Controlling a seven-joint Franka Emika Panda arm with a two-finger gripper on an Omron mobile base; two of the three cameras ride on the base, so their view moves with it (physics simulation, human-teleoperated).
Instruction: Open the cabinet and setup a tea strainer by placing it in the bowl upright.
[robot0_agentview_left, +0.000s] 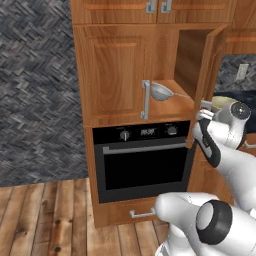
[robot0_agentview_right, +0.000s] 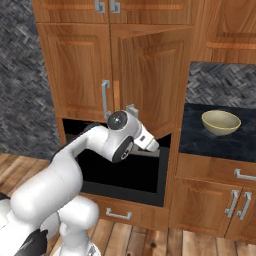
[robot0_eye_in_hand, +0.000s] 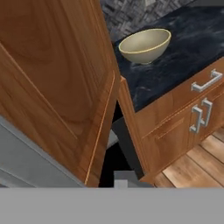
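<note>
Two doors front the cabinet (robot0_agentview_left: 120, 75), and I am seeing the right one (robot0_agentview_right: 150, 80) standing swung open while the left one stays flush. From the left base view, the tea strainer (robot0_agentview_left: 161, 91) is sitting on the cabinet's shelf at about ten o'clock from my hand (robot0_agentview_left: 205, 107), near it but apart. It is looking like a silvery perforated half-sphere with a thin handle reaching toward three o'clock. The bowl (robot0_agentview_right: 221, 122), plain beige with a yellowish rim, is resting upright on the dark tabletop (robot0_agentview_right: 210, 140), at about three o'clock from the hand in the right base view. My arm is reaching up with the wrist bent, the hand sitting just beside the open door's lower edge, above the black oven (robot0_agentview_left: 142, 162). I cannot tell whether the hand is released or clenched.
</note>
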